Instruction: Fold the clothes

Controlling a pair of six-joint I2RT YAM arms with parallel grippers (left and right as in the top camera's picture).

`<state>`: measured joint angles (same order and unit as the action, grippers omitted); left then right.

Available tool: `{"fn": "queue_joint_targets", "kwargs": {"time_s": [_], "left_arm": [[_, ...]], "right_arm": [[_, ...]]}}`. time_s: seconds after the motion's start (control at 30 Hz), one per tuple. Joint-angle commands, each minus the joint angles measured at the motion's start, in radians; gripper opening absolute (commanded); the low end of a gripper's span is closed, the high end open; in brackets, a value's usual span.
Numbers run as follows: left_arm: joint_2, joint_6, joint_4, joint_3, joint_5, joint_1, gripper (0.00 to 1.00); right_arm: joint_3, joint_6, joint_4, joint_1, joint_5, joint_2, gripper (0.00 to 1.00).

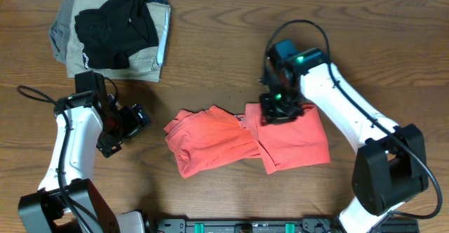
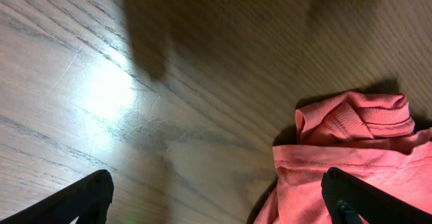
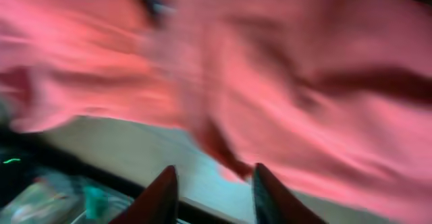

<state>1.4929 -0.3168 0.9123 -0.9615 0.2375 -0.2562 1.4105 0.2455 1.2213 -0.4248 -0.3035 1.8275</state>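
The clothes, a red-orange T-shirt [image 1: 210,140], lie bunched in the middle of the table, the right part [image 1: 298,140] folded flatter than the crumpled left part. My right gripper [image 1: 279,110] hangs over the shirt's upper middle edge. In the blurred right wrist view its jaws [image 3: 214,183] stand a little apart with a point of red cloth [image 3: 233,164] beside the right finger and table showing between them. My left gripper [image 1: 138,117] sits just left of the shirt, wide open over bare wood [image 2: 219,200]; the shirt's hem [image 2: 351,153] reaches its right finger [image 2: 364,197].
A pile of khaki and grey folded garments [image 1: 151,50] with a black garment [image 1: 116,22] on top lies at the back left. A dark rail [image 1: 231,226] runs along the front edge. Both arm bases stand at the front corners.
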Motion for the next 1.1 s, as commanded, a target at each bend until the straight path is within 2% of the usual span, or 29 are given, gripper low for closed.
{"fn": "queue_joint_targets", "kwargs": {"time_s": [0.0, 0.1, 0.23, 0.43, 0.57, 0.77, 0.87, 0.97, 1.07], "left_arm": [[0.003, 0.009, 0.002, 0.009, 0.005, 0.0, 1.0], [0.003, 0.009, 0.0, 0.009, 0.005, 0.0, 1.0], [0.003, 0.009, -0.001, 0.009, 0.005, 0.0, 1.0], [0.003, 0.009, -0.001, 0.009, 0.005, 0.0, 1.0], [0.003, 0.009, -0.002, 0.009, 0.005, 0.0, 1.0], [0.003, 0.009, -0.002, 0.009, 0.005, 0.0, 1.0], [0.003, 0.01, -0.001, 0.009, 0.005, -0.001, 1.0], [0.003, 0.01, -0.001, 0.009, 0.005, 0.0, 1.0], [0.003, 0.01, -0.001, 0.009, 0.005, 0.0, 1.0]], "right_arm": [[-0.04, -0.027, 0.009, 0.009, 0.147, -0.015, 0.25], [-0.122, -0.026, -0.045, -0.006, 0.124, -0.015, 0.15], [-0.242, -0.025, -0.18, -0.042, -0.021, -0.015, 0.08], [-0.336, 0.039, -0.323, -0.124, -0.098, -0.015, 0.08], [-0.337, 0.075, -0.373, -0.18, -0.122, -0.015, 0.08], [-0.323, 0.109, -0.484, -0.217, -0.258, -0.015, 0.06], [-0.263, 0.083, -0.437, -0.199, -0.299, -0.016, 0.02], [-0.169, 0.032, -0.303, -0.162, -0.286, -0.017, 0.01], [-0.069, -0.008, -0.122, -0.117, -0.169, -0.017, 0.01]]}}
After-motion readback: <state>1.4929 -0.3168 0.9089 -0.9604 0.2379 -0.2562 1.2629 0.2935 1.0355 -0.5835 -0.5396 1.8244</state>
